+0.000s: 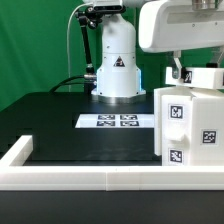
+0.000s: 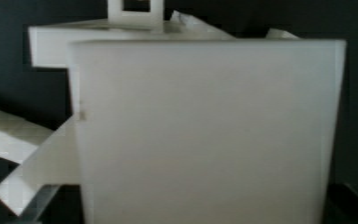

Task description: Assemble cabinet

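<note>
White cabinet body (image 1: 190, 125) upright, fingers perhaps hidden —

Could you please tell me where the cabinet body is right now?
The cabinet body stands at the exterior view's right, just under the gripper, right of the marker board and behind the white border frame.

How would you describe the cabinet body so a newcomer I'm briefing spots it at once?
Start from the black table and look to the exterior view's right edge, under the arm's white wrist. The cabinet body stands there, a tall white box. Unlike the flat marker board lying at centre, it stands upright with tags on its side faces.
</note>
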Tool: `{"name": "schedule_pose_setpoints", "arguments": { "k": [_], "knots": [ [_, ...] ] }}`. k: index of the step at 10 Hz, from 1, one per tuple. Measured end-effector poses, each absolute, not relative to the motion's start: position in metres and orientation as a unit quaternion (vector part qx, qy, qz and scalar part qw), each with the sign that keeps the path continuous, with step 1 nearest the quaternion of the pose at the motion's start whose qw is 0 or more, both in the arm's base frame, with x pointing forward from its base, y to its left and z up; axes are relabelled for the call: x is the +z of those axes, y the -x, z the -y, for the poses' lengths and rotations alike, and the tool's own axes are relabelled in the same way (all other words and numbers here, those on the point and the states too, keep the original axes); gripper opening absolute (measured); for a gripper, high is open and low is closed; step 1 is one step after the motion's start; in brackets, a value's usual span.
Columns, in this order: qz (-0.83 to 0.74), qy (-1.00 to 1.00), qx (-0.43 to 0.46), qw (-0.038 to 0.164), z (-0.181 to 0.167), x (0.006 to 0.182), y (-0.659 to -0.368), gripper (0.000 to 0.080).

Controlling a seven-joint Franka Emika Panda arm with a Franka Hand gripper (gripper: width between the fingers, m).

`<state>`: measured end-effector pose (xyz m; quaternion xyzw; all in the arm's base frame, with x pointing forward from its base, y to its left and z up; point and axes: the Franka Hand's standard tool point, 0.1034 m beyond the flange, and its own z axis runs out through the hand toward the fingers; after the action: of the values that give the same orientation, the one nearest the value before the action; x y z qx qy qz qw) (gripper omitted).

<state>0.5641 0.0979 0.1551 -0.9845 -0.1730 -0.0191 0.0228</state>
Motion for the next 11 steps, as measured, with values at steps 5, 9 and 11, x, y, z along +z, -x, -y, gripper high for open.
{"name": "schedule_pose_setpoints", "arguments": {
  "k": [5, 9, 11],
  "knots": [
    [0.01, 0.999, -0.016, 0.028, -0.0983, 0.1547, -0.5646, 0.057],
    [-0.147, 0.989, -0.012, 0.033, -0.1003, 0.1544, -0.5643, 0.057],
    [-0.253, 0.966, -0.021, 0.042, -0.1045, 0.1538, -0.5632, 0.057]
  ]
}}
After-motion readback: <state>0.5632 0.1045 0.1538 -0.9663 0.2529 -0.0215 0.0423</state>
